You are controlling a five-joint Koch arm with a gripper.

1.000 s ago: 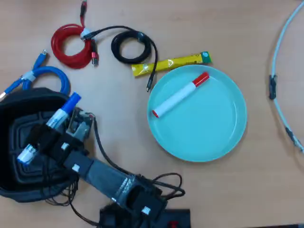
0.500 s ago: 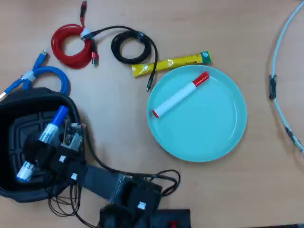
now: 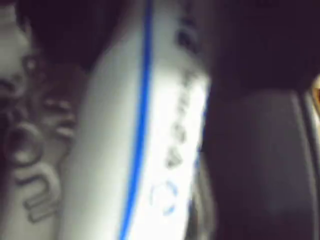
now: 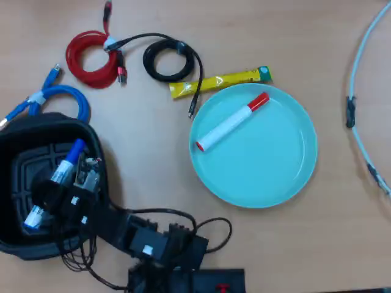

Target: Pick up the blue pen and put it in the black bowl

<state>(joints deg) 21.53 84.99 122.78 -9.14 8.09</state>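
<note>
Blurred white plastic fills most of the wrist view: the barrel of the blue pen (image 3: 145, 150) is seen very close, running from bottom to top with a blue line and blue print along it. Dark surfaces are seen to its right and at the upper left, and pale metal-looking parts with screw heads at the left edge; nothing here is sharp enough for the jaws to be made out.

Seen from the overhead view, the black bowl (image 4: 12, 241) is placed at the lower left of a wooden table (image 4: 153, 152). The blue pen (image 4: 64, 168) is found over the bowl's interior, lying diagonally with its blue cap toward the upper right and its other end toward the lower left. The gripper (image 4: 58, 198) is positioned across the middle of the barrel, and the pen appears to be clamped in it, though the jaws themselves are hidden in dark clutter. Whether the pen touches the ridged bottom cannot be told. The arm is stretched from the bottom edge into the bowl, with loose wires around it.

A teal plate (image 4: 275, 177) is set well apart to the right, with a red-capped marker (image 4: 232, 122) lying on it. A yellow sachet (image 4: 220, 81) is seen just above the plate's rim. Coiled red (image 4: 91, 58), black (image 4: 168, 61) and blue (image 4: 58, 97) cables are laid along the top left.
</note>
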